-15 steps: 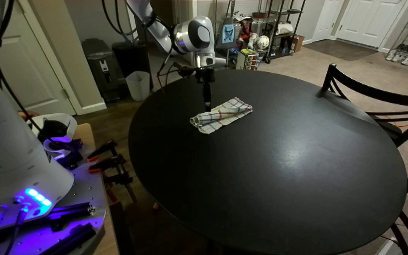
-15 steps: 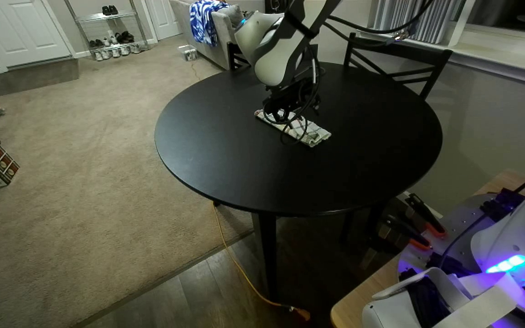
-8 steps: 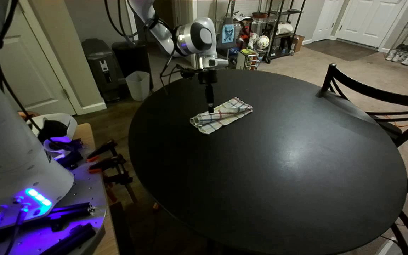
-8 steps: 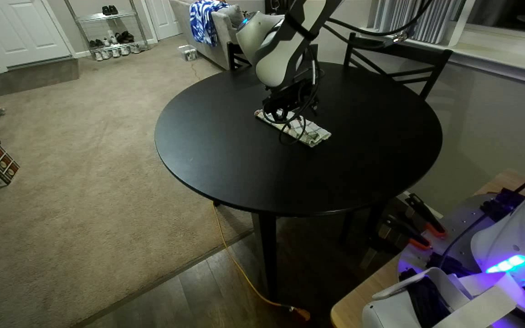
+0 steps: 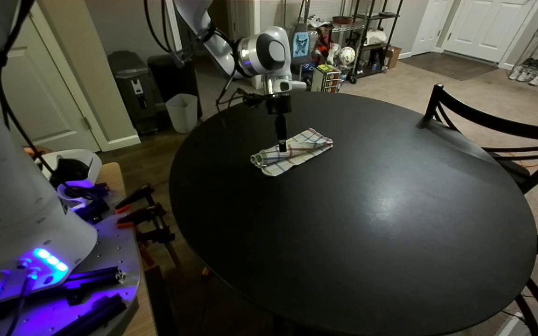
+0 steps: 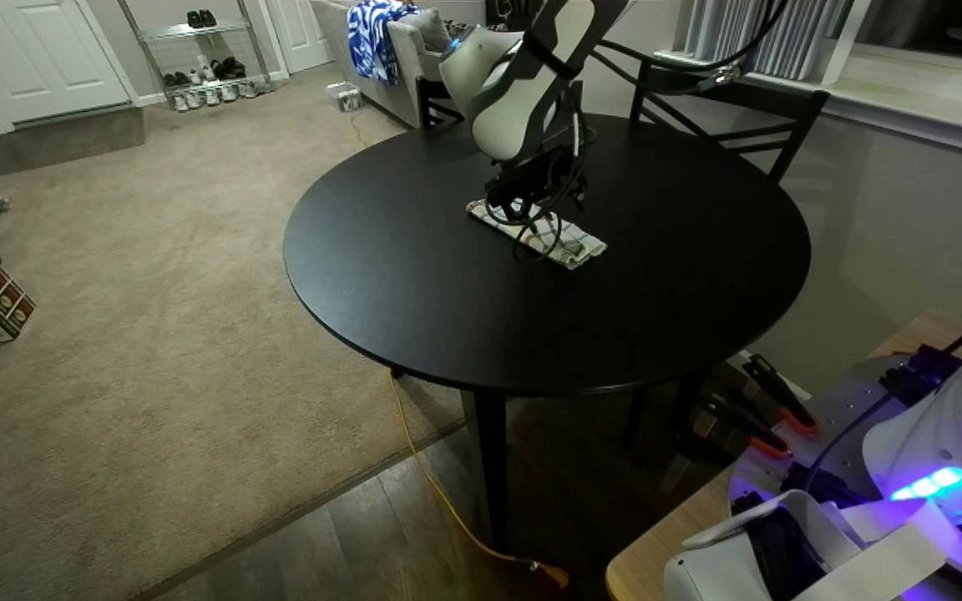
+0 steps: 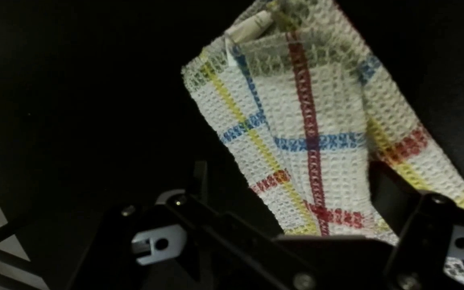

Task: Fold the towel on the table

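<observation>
The towel [image 5: 304, 148] is a pale cloth with red, blue and yellow plaid lines. It lies partly folded lengthwise on the round black table [image 5: 381, 261], with a loose, rolled end, and shows in both exterior views [image 6: 574, 245]. My gripper [image 5: 282, 148] points down at the towel's long side; I cannot tell whether it touches. In the wrist view the gripper [image 7: 294, 187] is open, with nothing held between its fingers. One finger [image 7: 200, 179] is over bare table beside the towel [image 7: 336, 104]; the other is over the towel's layers. Cables hide the fingertips in an exterior view.
Dark chairs [image 5: 498, 121] stand at the table's edge, and another chair [image 6: 731, 100] shows by the window. Loose cables [image 6: 577, 159] hang from the wrist over the towel. The robot base [image 5: 26, 224] and clamps [image 5: 145, 214] are beside the table.
My gripper has moved slightly to the right and lower in an exterior view, further over the towel. The towel has not visibly moved.
</observation>
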Robot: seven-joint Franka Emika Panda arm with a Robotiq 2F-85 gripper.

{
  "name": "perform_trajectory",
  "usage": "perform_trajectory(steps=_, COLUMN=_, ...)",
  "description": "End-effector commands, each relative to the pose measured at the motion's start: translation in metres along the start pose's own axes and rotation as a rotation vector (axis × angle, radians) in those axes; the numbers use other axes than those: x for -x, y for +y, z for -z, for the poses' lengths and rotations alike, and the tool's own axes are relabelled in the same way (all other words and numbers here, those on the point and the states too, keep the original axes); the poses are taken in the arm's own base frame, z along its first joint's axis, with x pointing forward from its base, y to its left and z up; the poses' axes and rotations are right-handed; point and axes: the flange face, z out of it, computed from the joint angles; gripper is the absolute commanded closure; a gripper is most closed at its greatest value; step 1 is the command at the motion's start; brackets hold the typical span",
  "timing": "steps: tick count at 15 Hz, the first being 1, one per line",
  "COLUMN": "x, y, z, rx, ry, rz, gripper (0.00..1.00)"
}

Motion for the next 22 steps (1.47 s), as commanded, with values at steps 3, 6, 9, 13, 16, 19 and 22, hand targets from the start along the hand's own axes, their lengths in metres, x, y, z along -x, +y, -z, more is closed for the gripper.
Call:
perform_trajectory(steps=3, x=-0.006, y=0.010, z=-0.003, rx=0.013, ry=0.014, rz=-0.021, gripper=0.00)
perform_trajectory(steps=6, x=-0.007, y=0.016, z=-0.002, rx=0.027, ry=0.020, rz=-0.035, gripper=0.00)
perform_trajectory(steps=9, x=-0.009, y=0.023, z=-0.005, rx=0.051, ry=0.024, rz=-0.047, gripper=0.00)
perform_trajectory(steps=13, x=-0.012, y=0.033, z=-0.011, rx=0.084, ry=0.026, rz=-0.069, gripper=0.00)
perform_trajectory(steps=16, x=-0.012, y=0.036, z=-0.013, rx=0.101, ry=0.033, rz=-0.082, gripper=0.00)
perform_trajectory(steps=19, x=-0.010, y=0.036, z=-0.007, rx=0.088, ry=0.039, rz=-0.079, gripper=0.00)
perform_trajectory(steps=22, x=-0.002, y=0.035, z=0.000, rx=0.055, ry=0.019, rz=-0.044, gripper=0.00)
